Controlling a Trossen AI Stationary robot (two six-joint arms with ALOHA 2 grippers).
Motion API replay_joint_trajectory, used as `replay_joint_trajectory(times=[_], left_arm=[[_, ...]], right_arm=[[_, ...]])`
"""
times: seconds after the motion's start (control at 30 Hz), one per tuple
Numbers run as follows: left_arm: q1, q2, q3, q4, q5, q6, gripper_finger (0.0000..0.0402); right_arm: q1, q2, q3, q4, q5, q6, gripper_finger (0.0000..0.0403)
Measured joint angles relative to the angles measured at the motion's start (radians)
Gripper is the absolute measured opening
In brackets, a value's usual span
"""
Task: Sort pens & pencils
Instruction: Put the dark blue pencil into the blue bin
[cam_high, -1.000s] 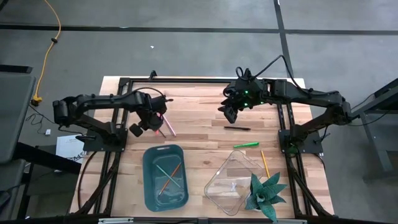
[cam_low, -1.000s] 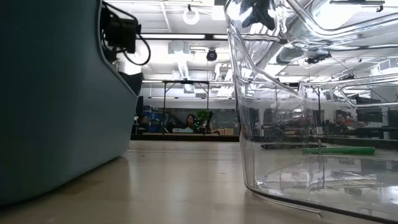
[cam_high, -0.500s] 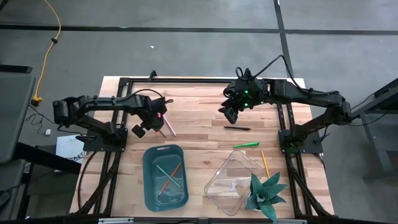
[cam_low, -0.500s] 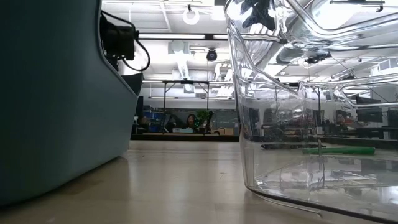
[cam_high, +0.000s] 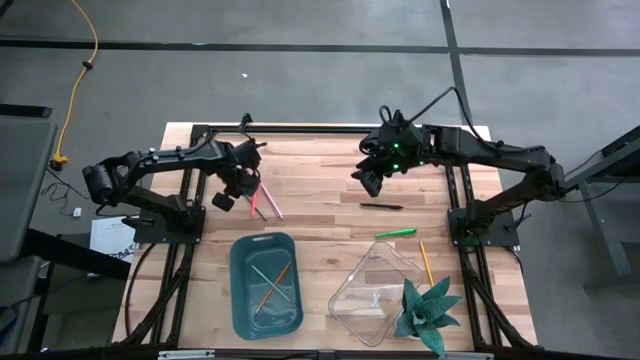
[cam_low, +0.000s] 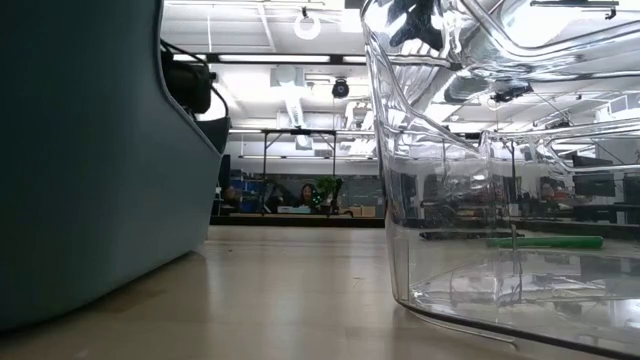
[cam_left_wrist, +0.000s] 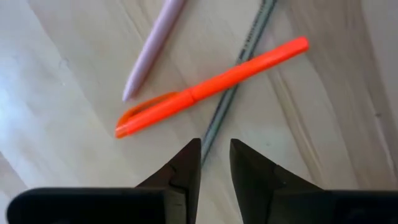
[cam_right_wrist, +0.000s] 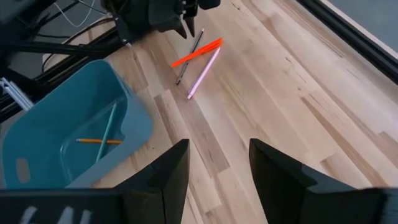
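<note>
1. Left gripper (cam_left_wrist: 215, 152): hanging over the table's (cam_high: 320, 180) 9 o'clock side, fingers drawn near each other with only a narrow gap, pinching nothing.
2. Directly ahead of its fingertips: an orange pen (cam_left_wrist: 211, 86), a pale pink pen (cam_left_wrist: 155, 46) and a thin grey-green pencil (cam_left_wrist: 239, 74), all flat on the wood. Orange pen lying across the pencil; pink pen just beside them.
3. From the high view: cluster just beside this gripper toward 4 o'clock, long axes running roughly from 11 to 5 o'clock. One end of the pencil pointing almost into the gap between the fingers.
4. Right gripper (cam_right_wrist: 219, 155): partly open, empty, waiting over the 1 o'clock part of the table, well apart from this cluster.
5. Nearer to the right arm: black pen (cam_high: 381, 206), green pen (cam_high: 395, 233) and yellow pencil (cam_high: 425, 262).
6. Teal bin (cam_high: 238, 262) at 6 o'clock from the cluster, already holding thin pencils; clear container (cam_high: 350, 290) farther toward 4 o'clock.
7. Judgement: left arm clearly the nearer one; probably needs wider fingers placed across one stick's axis, and care not to catch the crossed neighbour.
</note>
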Motion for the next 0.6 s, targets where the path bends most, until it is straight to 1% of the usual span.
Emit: replay_joint_trajectory(times=[0.6], left_arm=[[-0.001,0.104,0.001,0.042,0.019,0.068,0.0069]], right_arm=[[-0.005,0.000,0.000,0.000,0.000,-0.001,0.0158]])
